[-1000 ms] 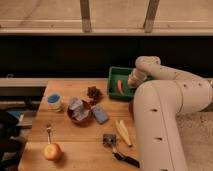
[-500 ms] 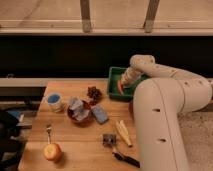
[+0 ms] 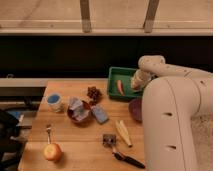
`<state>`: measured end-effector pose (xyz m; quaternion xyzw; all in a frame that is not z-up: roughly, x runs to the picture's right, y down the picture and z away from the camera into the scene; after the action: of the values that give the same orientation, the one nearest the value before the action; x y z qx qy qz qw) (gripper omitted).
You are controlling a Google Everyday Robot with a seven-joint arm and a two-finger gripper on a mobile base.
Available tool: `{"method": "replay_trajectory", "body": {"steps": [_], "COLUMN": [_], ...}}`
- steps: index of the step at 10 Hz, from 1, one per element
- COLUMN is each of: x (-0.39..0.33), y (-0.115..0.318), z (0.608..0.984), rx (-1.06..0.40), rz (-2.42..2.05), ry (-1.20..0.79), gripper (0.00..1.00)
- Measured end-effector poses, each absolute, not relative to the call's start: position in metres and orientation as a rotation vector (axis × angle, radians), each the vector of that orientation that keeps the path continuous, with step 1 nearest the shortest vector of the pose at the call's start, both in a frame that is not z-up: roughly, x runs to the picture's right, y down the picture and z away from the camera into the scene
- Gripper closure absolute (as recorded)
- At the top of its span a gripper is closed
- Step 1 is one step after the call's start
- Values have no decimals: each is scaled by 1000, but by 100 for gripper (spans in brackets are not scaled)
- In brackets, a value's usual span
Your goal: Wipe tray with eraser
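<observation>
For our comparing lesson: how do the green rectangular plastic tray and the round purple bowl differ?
The green rectangular plastic tray is straight-sided; the round purple bowl is curved. The tray sits far back on the wooden table, the bowl nearer. The gripper is at the tray, not the bowl. Both are open containers.

A lab-like test space is suggested: a wooden table point(image 3: 75, 150) at lower left is strewn with an apple point(image 3: 52, 151), a blue cup point(image 3: 54, 101) and oddments, pale window posts point(image 3: 86, 15) are seen above, and the gripper point(image 3: 136, 84) is held over the green tray point(image 3: 114, 74).
</observation>
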<state>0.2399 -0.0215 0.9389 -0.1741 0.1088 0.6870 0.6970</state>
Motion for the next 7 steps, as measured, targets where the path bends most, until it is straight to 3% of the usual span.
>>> {"method": "replay_trajectory", "body": {"steps": [3, 7], "x": [256, 211], "y": [-42, -70], "z": [958, 987], "rx": [-353, -385], "rz": [1559, 1553], "ry": [226, 148], "gripper": [100, 100]}}
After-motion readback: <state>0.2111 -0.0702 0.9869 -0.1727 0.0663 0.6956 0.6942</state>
